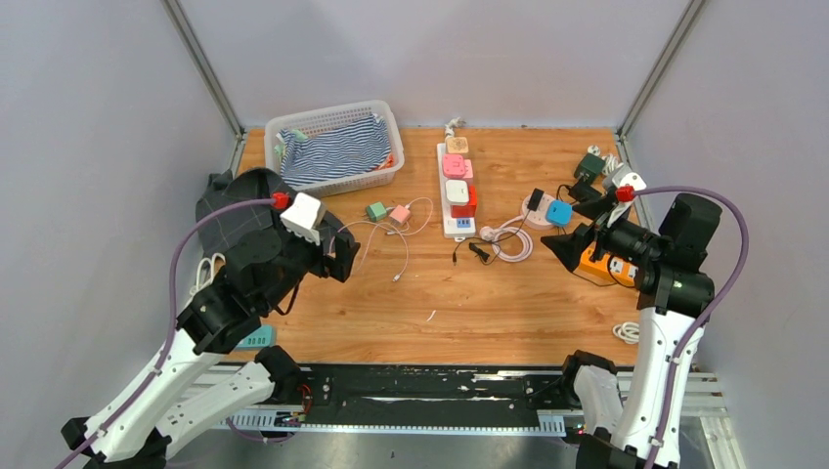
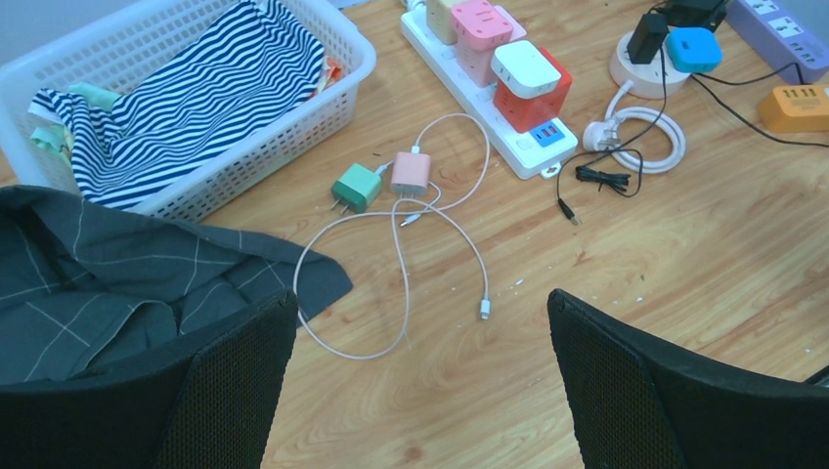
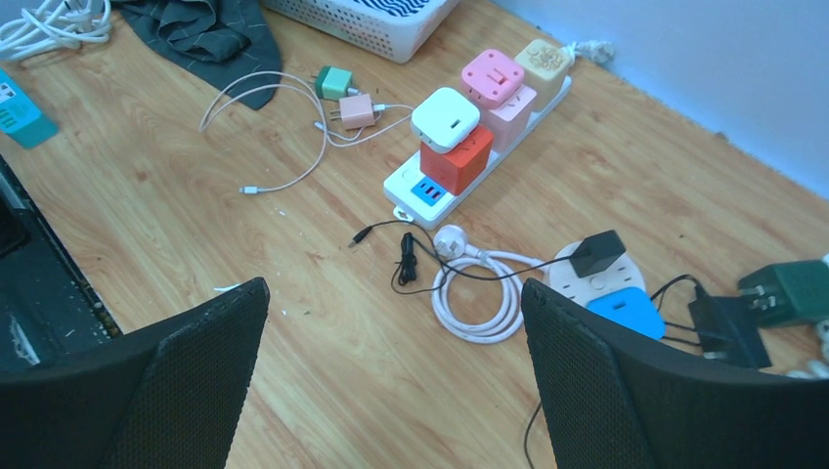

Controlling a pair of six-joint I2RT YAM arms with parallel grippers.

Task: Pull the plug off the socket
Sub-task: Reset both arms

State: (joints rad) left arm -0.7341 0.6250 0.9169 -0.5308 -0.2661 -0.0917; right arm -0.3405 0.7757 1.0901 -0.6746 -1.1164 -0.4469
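A white power strip (image 1: pixel 456 200) lies mid-table with several plugs in it: beige, pink (image 1: pixel 455 164), white (image 1: pixel 457 191) and red (image 1: pixel 466 202). It also shows in the left wrist view (image 2: pixel 518 140) and the right wrist view (image 3: pixel 403 186). A round white socket (image 1: pixel 537 208) holds a black plug (image 3: pixel 597 252) and a blue plug (image 1: pixel 558 211). My left gripper (image 1: pixel 337 256) is open and empty, left of the strip above a white cable (image 2: pixel 406 283). My right gripper (image 1: pixel 567 244) is open and empty, just in front of the round socket.
A white basket (image 1: pixel 386 168) with striped cloth stands at the back left, dark cloth (image 2: pixel 117 283) beside it. Loose green (image 2: pixel 355 186) and pink (image 2: pixel 411 172) chargers lie near the strip. An orange socket block (image 1: pixel 598 266), dark adapters (image 1: pixel 589 166) and a coiled white cord (image 3: pixel 479 298) crowd the right.
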